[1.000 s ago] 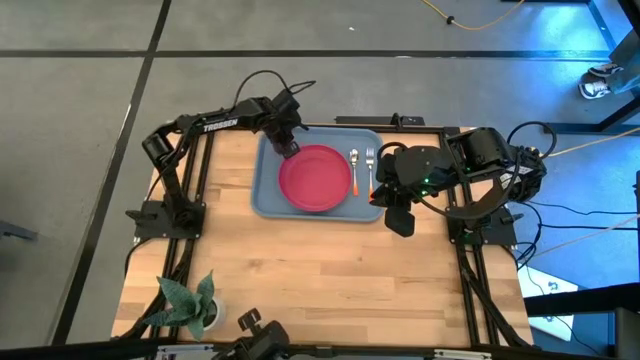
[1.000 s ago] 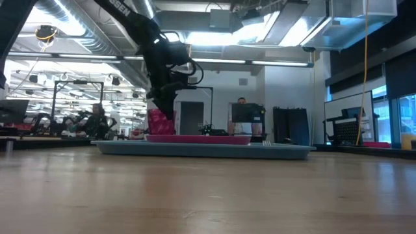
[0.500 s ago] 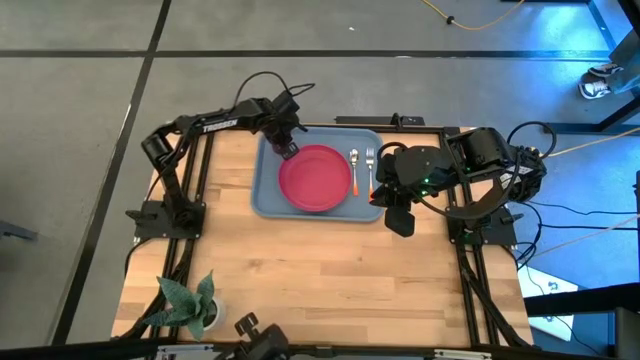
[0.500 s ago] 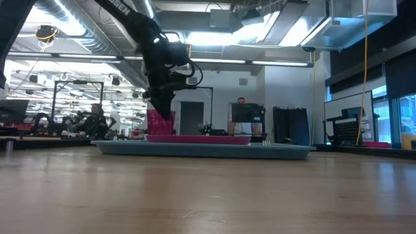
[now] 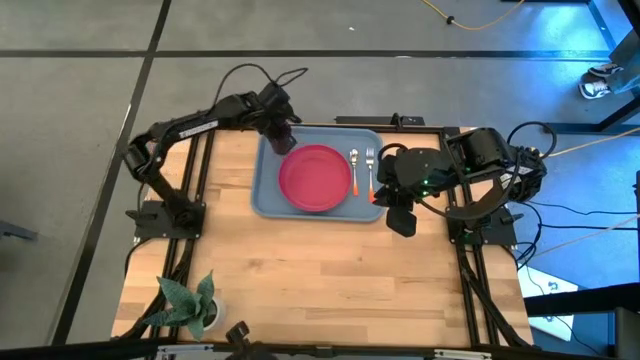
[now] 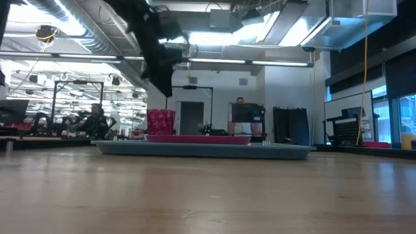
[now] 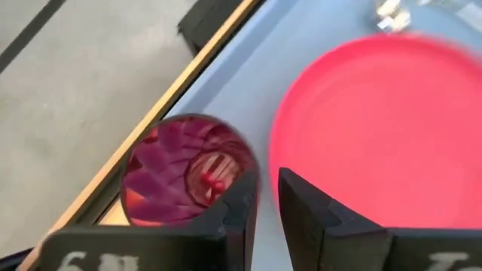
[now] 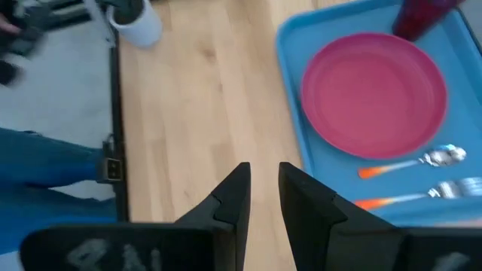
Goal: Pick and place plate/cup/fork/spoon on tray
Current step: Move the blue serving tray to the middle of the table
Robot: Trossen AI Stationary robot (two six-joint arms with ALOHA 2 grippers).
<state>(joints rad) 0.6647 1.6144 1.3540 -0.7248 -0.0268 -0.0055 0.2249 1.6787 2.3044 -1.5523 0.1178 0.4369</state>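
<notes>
The light-blue tray (image 5: 265, 195) lies at the table's far middle. On it rest the pinkish-red plate (image 5: 315, 178), the spoon (image 5: 354, 170) and the fork (image 5: 369, 168). The dark-red cup (image 6: 160, 122) stands upright on the tray's far left corner, beside the plate (image 7: 376, 128). My left gripper (image 6: 164, 91) hangs open above the cup (image 7: 181, 173), clear of it. My right gripper (image 5: 400, 222) waits open above the table, right of the tray, with nothing between its fingers (image 8: 230, 197).
A white pot with a green plant (image 5: 190, 305) stands at the table's near left corner. Bare wood (image 5: 330, 280) stretches from the tray to the near edge. People (image 6: 96, 120) show in the room beyond the table.
My left gripper has gone up from the cup's rim and a little toward the table's far left. The cup stays standing on the tray, now clear below the fingers.
</notes>
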